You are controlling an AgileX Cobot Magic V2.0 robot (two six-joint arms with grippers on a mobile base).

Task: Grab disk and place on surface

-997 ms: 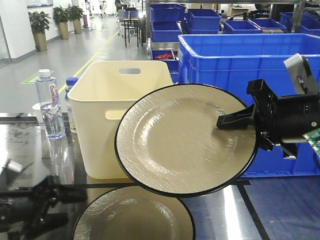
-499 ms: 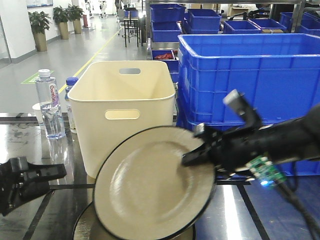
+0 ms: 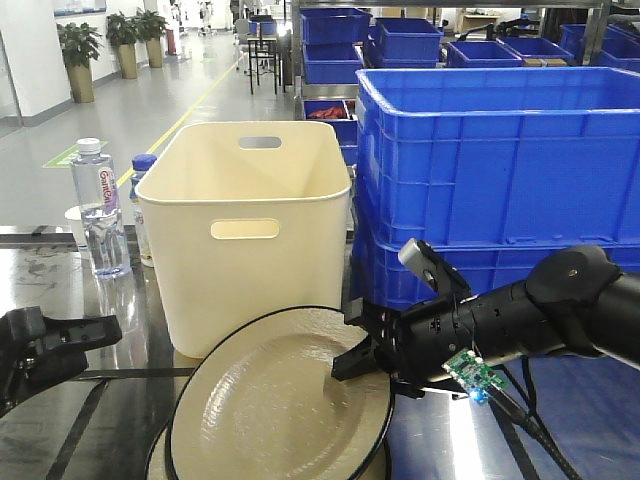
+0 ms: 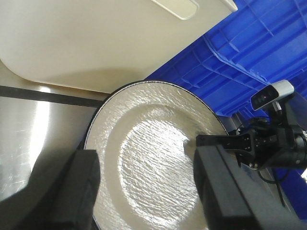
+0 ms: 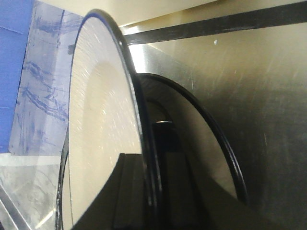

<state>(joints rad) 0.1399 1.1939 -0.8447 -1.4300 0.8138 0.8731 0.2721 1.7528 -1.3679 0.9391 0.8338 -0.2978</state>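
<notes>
The disk (image 3: pixel 270 400) is a beige plate with a black rim. It hangs tilted and low over the dark mirror-like surface (image 3: pixel 90 425), where a second, similar disk lies. My right gripper (image 3: pixel 352 360) is shut on the disk's right rim, one finger on each face (image 5: pixel 136 191). From the right wrist the disk (image 5: pixel 100 120) shows edge-on, the second disk beside it. At the left my left gripper (image 3: pixel 60 345) stands open and holds nothing. From the left wrist its two fingers (image 4: pixel 72 191) frame the disk (image 4: pixel 148 143), with the right gripper (image 4: pixel 211 141) on the rim.
A cream tub (image 3: pixel 245 230) stands just behind the disk. Stacked blue crates (image 3: pixel 500 170) fill the back right. Two water bottles (image 3: pixel 98 205) stand at the left. A black tape line (image 3: pixel 130 373) crosses the surface in front of the tub.
The right gripper has carried the disk down and to the left, from upright in front of the crates to tilted just above the surface. The left gripper has risen slightly at the left.
</notes>
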